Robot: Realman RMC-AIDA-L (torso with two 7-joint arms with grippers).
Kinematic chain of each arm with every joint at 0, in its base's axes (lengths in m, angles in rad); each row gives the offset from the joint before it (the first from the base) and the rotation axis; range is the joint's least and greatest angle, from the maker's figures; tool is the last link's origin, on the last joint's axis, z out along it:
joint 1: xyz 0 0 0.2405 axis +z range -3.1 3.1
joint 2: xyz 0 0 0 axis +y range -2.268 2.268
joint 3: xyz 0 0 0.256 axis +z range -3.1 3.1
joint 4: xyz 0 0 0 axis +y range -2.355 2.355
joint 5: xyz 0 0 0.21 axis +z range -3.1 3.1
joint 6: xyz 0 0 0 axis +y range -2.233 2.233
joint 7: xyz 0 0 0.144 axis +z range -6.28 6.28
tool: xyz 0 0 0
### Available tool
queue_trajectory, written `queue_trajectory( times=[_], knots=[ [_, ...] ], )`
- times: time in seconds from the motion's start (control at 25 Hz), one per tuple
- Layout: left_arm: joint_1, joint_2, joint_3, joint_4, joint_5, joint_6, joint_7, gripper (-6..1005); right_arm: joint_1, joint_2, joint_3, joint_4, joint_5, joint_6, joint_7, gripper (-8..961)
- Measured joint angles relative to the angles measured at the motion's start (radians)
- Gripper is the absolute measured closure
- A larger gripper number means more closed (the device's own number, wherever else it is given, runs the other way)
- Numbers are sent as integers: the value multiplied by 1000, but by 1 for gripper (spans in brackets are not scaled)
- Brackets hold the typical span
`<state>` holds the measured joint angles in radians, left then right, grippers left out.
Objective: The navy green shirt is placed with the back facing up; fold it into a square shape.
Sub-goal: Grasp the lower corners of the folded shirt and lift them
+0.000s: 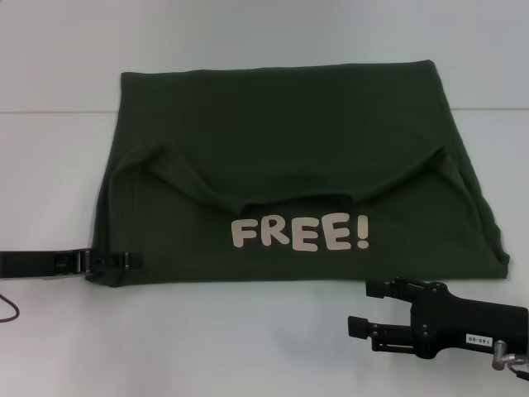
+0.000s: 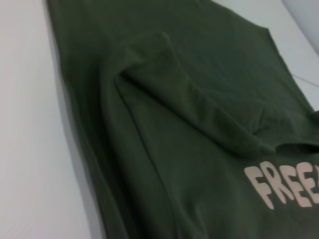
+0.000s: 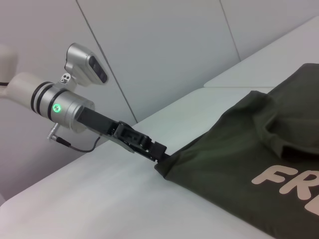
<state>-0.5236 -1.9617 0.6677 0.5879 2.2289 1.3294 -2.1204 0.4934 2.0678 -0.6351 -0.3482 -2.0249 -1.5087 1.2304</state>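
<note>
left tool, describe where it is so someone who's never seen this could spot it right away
On the white table lies the navy green shirt, folded, with a pale FREE! print. The left tool is the black one lying flat at the shirt's near left corner, touching the cloth. The right tool sits clear of it.

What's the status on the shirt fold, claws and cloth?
Left claw at the near left corner of the shirt, shut on it. Right claw off the cloth, just short of the near right edge, open. Shirt folded over, FREE! print showing. Nothing blocking.
</note>
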Motion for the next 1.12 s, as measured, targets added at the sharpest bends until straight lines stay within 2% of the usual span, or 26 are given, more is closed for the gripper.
queue_trajectory(
  times=[0.36,0.48,1.0,1.12],
  knots=[
    [8,-2,-9,25,0,-21,-10,260,6,1,0,0,0,-1,2,56],
    [9,0,-11,27,0,-27,-22,340,6,1,0,0,1,-2,3,56],
    [10,-4,15,24,3,-35,-26,339,7,3,2,0,1,-1,4,57],
    [5,-5,19,27,39,-41,-29,350,7,3,3,0,1,-2,5,57]
  ],
)
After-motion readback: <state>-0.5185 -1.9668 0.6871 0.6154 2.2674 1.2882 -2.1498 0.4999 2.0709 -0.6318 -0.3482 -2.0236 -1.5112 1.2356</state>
